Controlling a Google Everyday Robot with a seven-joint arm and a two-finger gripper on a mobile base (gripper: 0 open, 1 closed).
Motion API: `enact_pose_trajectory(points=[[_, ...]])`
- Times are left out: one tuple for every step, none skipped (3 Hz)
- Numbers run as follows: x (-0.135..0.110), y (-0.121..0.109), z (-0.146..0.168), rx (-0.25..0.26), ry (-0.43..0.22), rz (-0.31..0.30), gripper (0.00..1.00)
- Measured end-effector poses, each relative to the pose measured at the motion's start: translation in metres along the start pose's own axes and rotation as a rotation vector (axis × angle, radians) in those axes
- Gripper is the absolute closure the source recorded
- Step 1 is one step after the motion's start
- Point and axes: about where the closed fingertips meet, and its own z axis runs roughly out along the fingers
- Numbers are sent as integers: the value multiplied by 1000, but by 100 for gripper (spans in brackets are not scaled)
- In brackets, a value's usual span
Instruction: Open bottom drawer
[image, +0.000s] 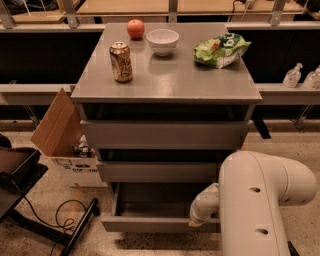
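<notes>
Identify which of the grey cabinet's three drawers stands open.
The lowest flat grey drawer: pulled out, tray exposed; the two above are shut. The gripper is at its front rim.

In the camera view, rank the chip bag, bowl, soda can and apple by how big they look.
1. green chip bag
2. white bowl and soda can, about alike
3. apple
End effector at the bottom drawer's front, right end.

Gripper (196, 220) sits at right of bottom drawer (150, 223); cardboard box (60, 127) flanks its left.
</notes>
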Motion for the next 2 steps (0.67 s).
enact_pose_trajectory(points=[[0, 1, 1, -2, 0, 0, 37], [0, 2, 2, -4, 0, 0, 14]])
